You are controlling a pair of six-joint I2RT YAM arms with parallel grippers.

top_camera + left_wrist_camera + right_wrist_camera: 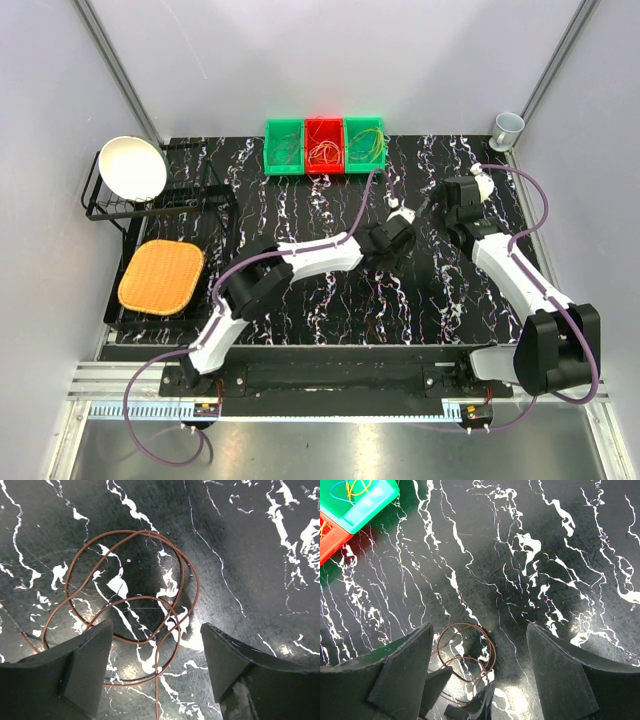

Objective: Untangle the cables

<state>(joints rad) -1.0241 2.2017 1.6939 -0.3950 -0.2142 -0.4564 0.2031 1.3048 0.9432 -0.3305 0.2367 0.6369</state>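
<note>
One reddish-brown cable [131,597] lies in loose overlapping loops on the black marble table. My left gripper [157,635] is open just above it, and part of the loops lies between its fingers [85,665]. The cable also shows in the right wrist view [467,652]. My right gripper [480,632] is open and empty, higher up, looking down on the cable and on the left gripper's fingertips [440,680]. In the top view the left gripper [400,224] and the right gripper [434,206] are close together right of centre. More cables [325,152] lie in the bins.
A green bin [284,147], a red bin [324,132] and a second green bin [365,130] stand in a row at the back. A black rack [110,205] with a white bowl [133,167] and an orange pad [161,277] is on the left. A cup [507,128] stands at the back right.
</note>
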